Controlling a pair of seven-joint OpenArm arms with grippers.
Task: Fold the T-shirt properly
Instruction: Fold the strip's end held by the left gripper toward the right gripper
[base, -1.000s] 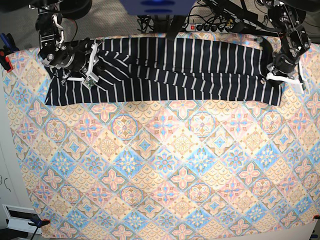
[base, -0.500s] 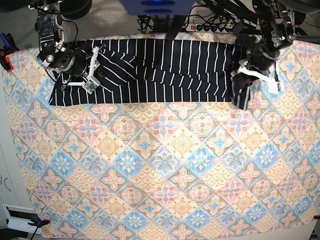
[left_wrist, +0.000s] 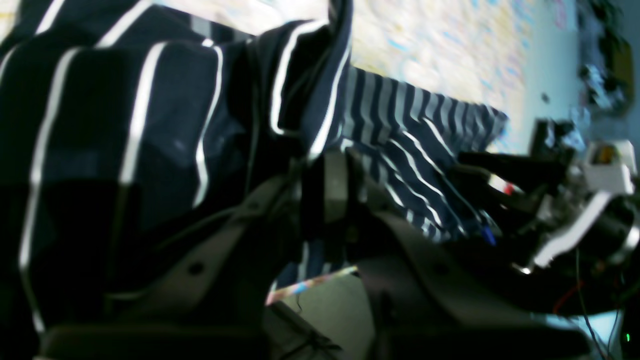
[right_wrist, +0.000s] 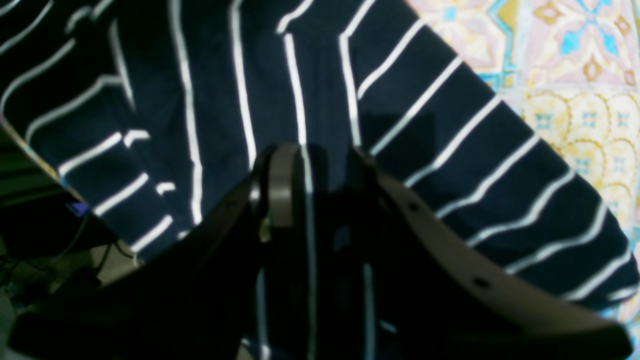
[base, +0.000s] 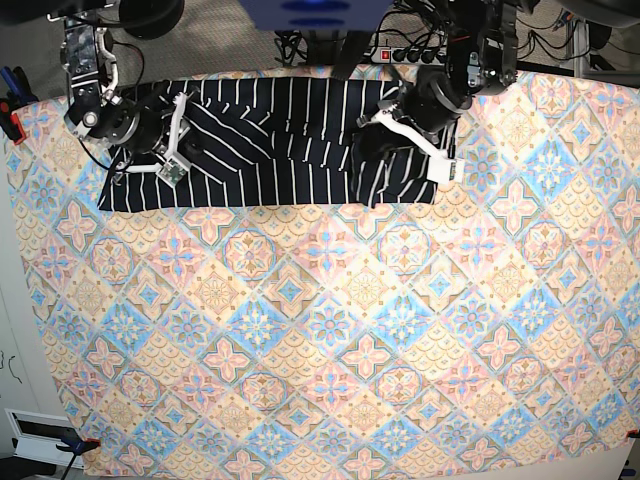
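The dark navy T-shirt (base: 290, 140) with thin white stripes lies as a long band along the far side of the table. Its right end is lifted and doubled over toward the left. My left gripper (base: 372, 140) is shut on that raised end, and in the left wrist view a bunched fold of the T-shirt (left_wrist: 125, 125) hangs from the left gripper (left_wrist: 325, 185). My right gripper (base: 190, 132) is above the shirt's left part. In the right wrist view the right gripper (right_wrist: 320, 170) has striped cloth of the T-shirt (right_wrist: 450, 140) below its part-open fingers.
A pastel floral-tile cloth (base: 330, 330) covers the whole table. A power strip (base: 410, 52) and cables lie beyond the far edge. Clamps (base: 10, 110) hold the cloth at the left edge, and another clamp (base: 75, 445) holds the near left corner.
My left gripper has carried the shirt's right end far to the left, so the band is much shorter. The right gripper has stayed near the left end, shifting only slightly.
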